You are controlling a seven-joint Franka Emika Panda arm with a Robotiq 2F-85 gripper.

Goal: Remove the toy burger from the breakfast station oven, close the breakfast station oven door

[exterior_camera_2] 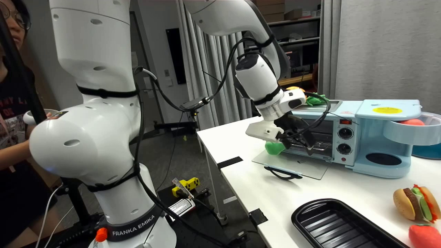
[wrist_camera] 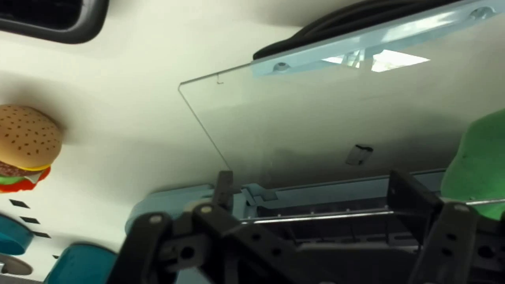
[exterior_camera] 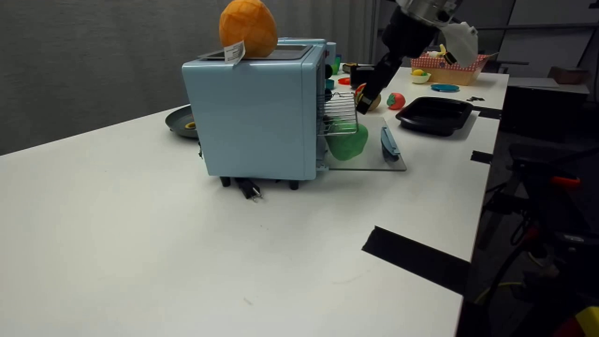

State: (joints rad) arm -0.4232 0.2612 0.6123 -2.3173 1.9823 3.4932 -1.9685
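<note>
Lengthwise along the oven [exterior_camera: 252, 119], its open door [wrist_camera: 327, 114], handle [wrist_camera: 347, 23] outward.

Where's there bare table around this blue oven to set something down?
The widest free patch runs from the oven and plug to the long black tape strip. A smaller one lies between the open door, black tray and toy burger. The oven's mouth is crowded with the green object, wire rack and gripper.

The burger bun [wrist_camera: 29, 136] is tan, dark-speckled.
</note>
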